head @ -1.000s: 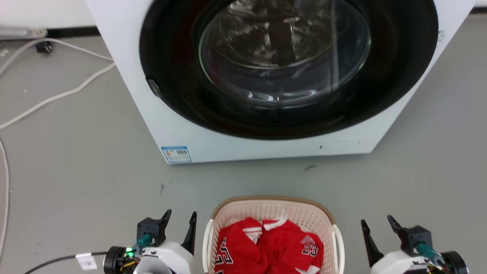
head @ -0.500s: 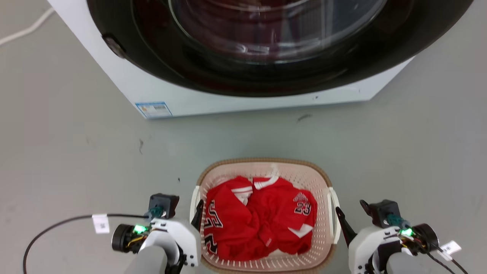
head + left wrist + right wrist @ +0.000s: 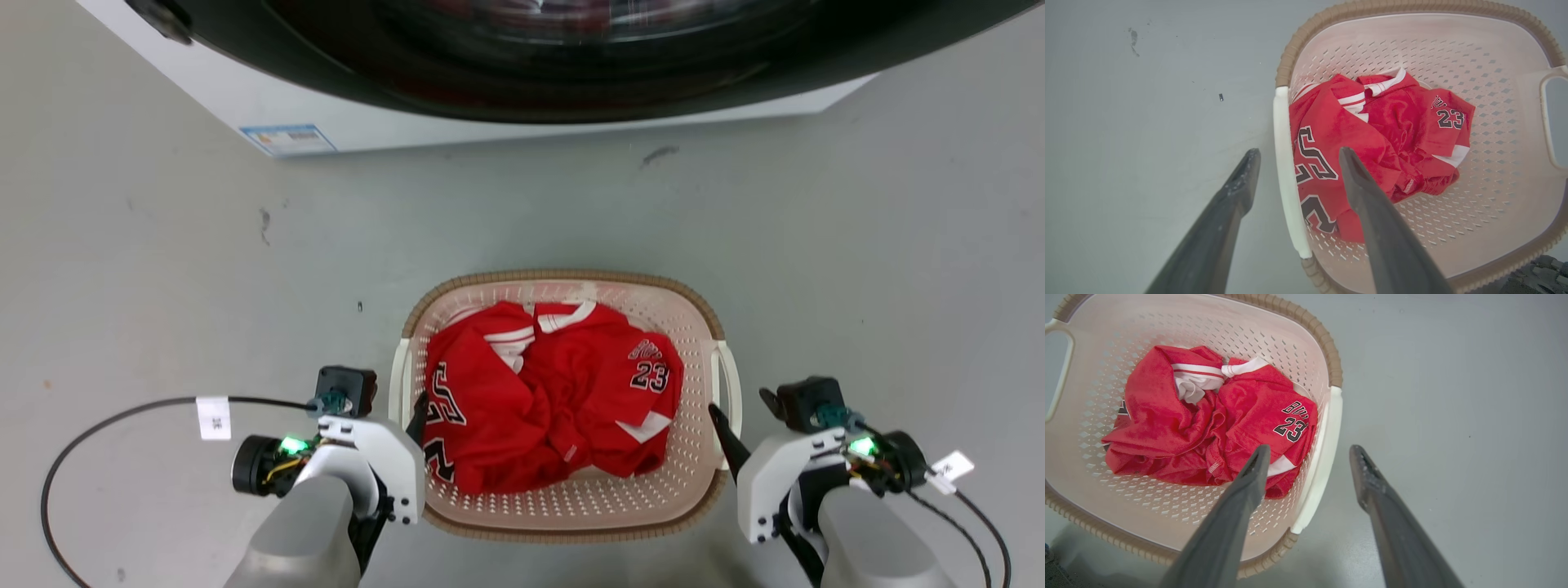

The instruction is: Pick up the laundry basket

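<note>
The left gripper has its fingers spread, with the white left handle running up between them. One finger is over bare grey floor, the other above the red jersey. The right gripper is spread too, astride the right handle. I can't tell if any finger touches. The laundry basket sits on the floor between both arms, with open floor on either side. The head view adds the washing machine beyond, well apart.
</note>
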